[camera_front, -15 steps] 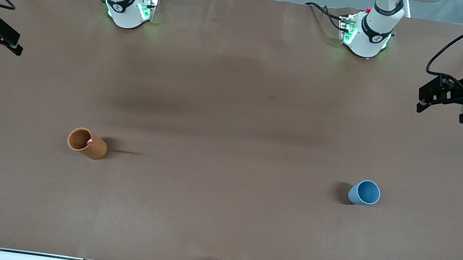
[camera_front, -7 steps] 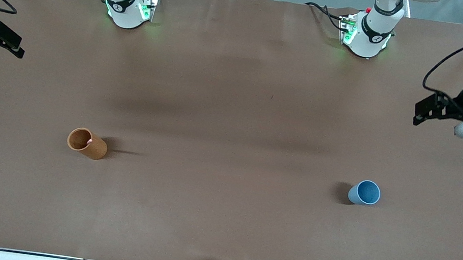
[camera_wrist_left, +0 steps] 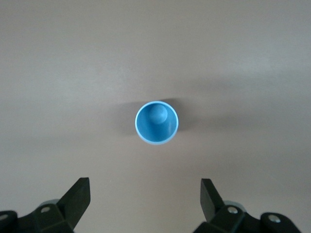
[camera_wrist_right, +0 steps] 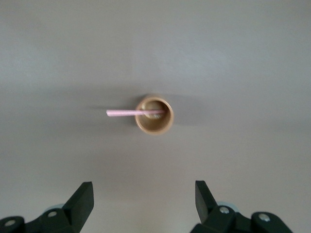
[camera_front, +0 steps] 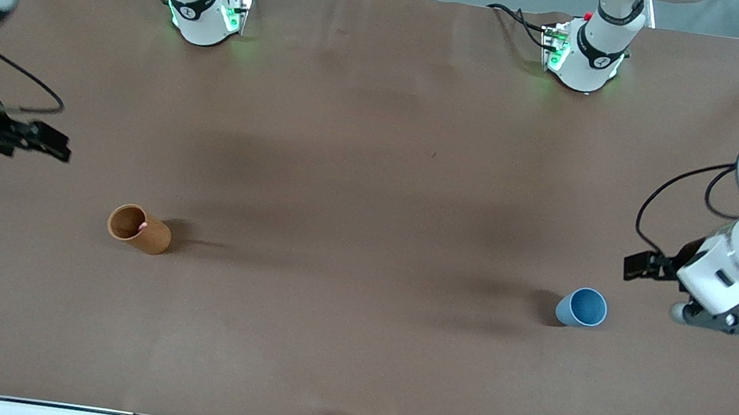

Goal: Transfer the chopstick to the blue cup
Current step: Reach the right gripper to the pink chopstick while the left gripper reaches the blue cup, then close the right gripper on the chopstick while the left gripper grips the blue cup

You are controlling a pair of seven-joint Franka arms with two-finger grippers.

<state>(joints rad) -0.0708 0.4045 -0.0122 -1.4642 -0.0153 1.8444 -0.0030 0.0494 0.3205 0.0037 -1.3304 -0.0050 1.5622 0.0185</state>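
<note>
Since the chopstick (camera_wrist_right: 129,112) stands in the orange-brown cup (camera_front: 139,228) toward the right arm's end of the table, the right arm looks like the one to fetch it. Right gripper (camera_front: 53,144) hangs high over bare table, well away from that cup, w/ fingers spread and nothing between them, as its wrist view shows. Left gripper (camera_front: 644,265) hangs well above the blue cup (camera_front: 583,307) at the left arm's end, fingers also wide apart & empty; blue cup is upright, mouth up, nothing in it.

Key relation: the stick isn't lying flat. One end sits down inside the orange-brown cup, the rest leans out over the rim, so its long axis is steeply tilted. In the right wrist view the free part reads as a pink line running out from the cup's mouth to one side. From the front only a small pink tip (camera_front: 143,226) shows at the rim.

Judgement: the pincer must come in over the cup mouth and close across the stick's free upper part, fingers set crosswise to the shaft, not along it. The 2 cups stand well apart, so a long carry or a handover to the left arm would follow.
</note>
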